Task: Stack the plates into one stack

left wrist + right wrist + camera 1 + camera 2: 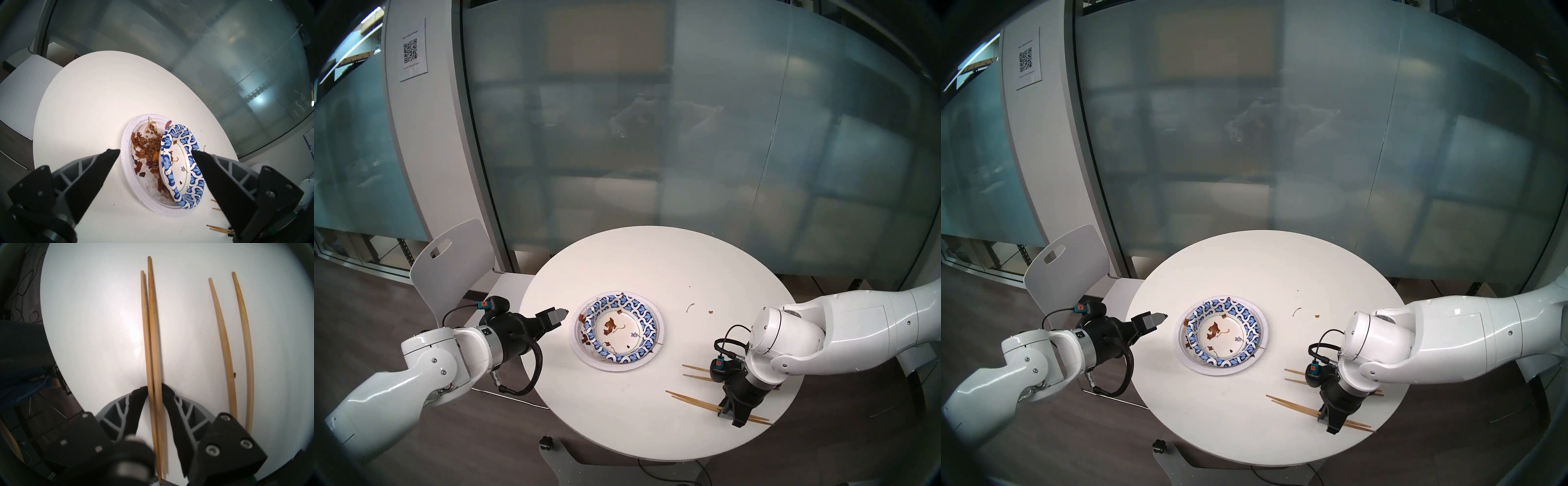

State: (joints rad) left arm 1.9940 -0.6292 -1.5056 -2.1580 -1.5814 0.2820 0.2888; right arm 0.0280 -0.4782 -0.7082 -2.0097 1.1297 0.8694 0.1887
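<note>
A stack of plates sits mid-table: a blue-patterned plate (639,307) (1241,312) rests on a wider white plate (609,368) (1212,371). The left wrist view shows the blue-patterned plate (183,162) tilted, leaning on brown food scraps in the white plate (125,147). My left gripper (563,314) (153,152) hangs open just left of the stack and holds nothing. My right gripper (733,412) (155,389) points down at the front right of the table, shut on a pair of wooden chopsticks (153,344).
Another pair of chopsticks (697,370) (220,327) lies loose beside the gripped pair. Small crumbs (709,311) dot the round white table (653,264). A white chair (449,258) stands at the table's far left, and a frosted glass wall rises behind.
</note>
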